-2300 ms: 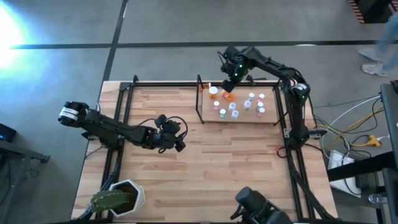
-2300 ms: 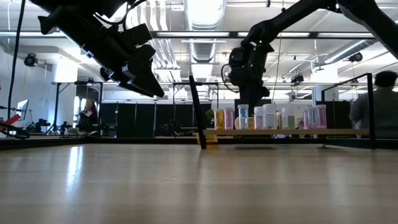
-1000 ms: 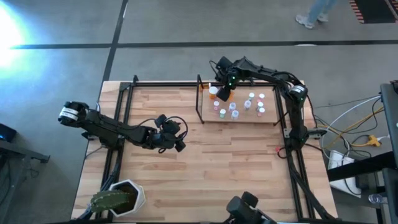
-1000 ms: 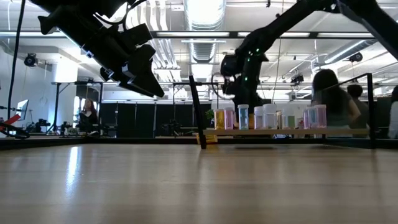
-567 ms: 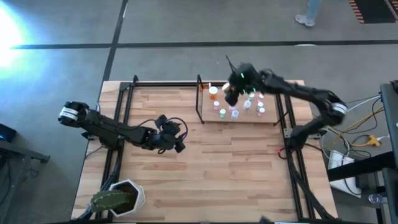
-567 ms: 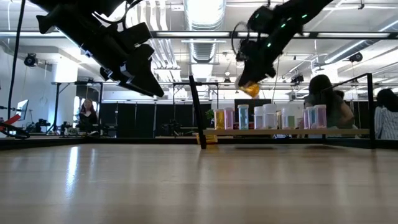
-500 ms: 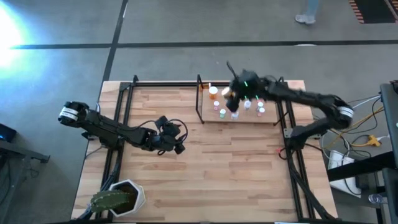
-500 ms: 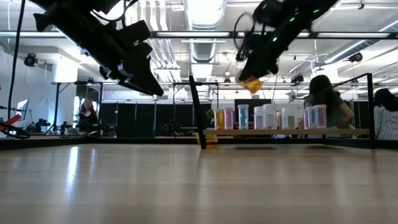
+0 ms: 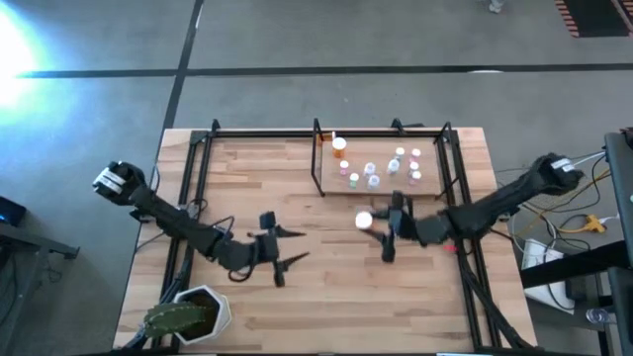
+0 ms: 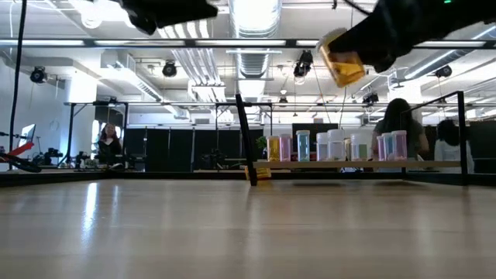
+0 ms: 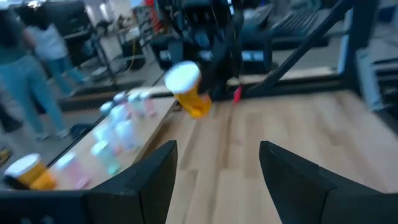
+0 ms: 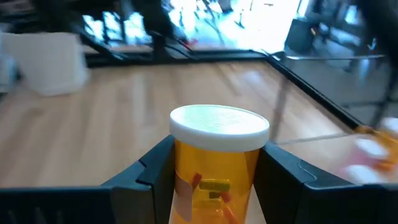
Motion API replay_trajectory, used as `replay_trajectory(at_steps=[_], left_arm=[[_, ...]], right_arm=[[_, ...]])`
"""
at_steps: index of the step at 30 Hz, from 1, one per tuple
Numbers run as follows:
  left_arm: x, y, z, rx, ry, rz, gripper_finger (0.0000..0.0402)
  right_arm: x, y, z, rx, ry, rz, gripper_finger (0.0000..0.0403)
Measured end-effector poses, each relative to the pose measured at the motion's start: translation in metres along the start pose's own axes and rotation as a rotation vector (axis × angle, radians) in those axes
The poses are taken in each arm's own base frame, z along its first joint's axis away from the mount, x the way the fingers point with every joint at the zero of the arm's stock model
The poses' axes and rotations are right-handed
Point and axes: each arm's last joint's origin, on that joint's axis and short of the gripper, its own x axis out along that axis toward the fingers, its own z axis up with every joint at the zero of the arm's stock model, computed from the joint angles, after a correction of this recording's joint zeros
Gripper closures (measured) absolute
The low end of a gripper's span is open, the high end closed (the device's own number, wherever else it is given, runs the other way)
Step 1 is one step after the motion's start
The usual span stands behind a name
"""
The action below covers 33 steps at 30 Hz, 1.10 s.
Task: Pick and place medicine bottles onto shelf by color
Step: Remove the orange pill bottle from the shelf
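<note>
My right gripper [image 9: 374, 222] is shut on an orange medicine bottle with a white cap [image 9: 363, 220], held high over the table's middle, on the near side of the shelf [image 9: 384, 189]. The same bottle shows in the low view [image 10: 341, 63] and the left wrist view [image 11: 190, 94]. Several small bottles [image 9: 381, 168] and one orange bottle [image 9: 339, 146] stand on the shelf. My left gripper [image 9: 302, 245] is open and holds nothing, left of the held bottle, its fingers pointing at it. My right gripper pinches the orange bottle's body [image 12: 214, 177] between its two fingers, one on each side, below the white cap [image 12: 219, 127]. The fingers come about level from the table's right. The bottle is lifted clear of the table, cap up and slightly tilted.
A white pot with a cactus [image 9: 188, 311] stands at the table's near left corner. Black frame rods [image 9: 188, 188] run along the table's left and right sides. Bare wood lies between the two grippers and the near edge. People stand in the room behind [image 10: 403, 124].
My right gripper has lifted the orange bottle away from the shelf's far left end and swung it toward the table's near side, tipping from pointing down to about level. My left gripper has moved toward the near edge, tipped up to level and turned toward the bottle, staying open.
</note>
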Motion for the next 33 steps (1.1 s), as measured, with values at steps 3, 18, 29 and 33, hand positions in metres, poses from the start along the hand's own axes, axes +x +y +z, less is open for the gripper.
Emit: replay_trajectory(at_steps=[3,18,29,33], left_arm=[[-0.004,-0.010,0.001,-0.011,-0.029,-0.032,0.0190],[0.038,-0.063,-0.026,0.061,0.039,-0.059,0.0190],[0.060,-0.076,-0.032,0.065,0.052,-0.163,0.0190],[0.066,-0.076,-0.038,0.074,0.068,-0.193,0.0190]], right_arm=[[-0.002,0.023,-0.017,0.012,-0.033,0.038,0.0238],[0.043,0.084,-0.115,0.050,-0.125,0.186,0.0239],[0.076,0.110,-0.156,0.064,-0.163,0.206,0.0239],[0.075,0.115,-0.154,0.010,-0.182,0.197,0.0239]])
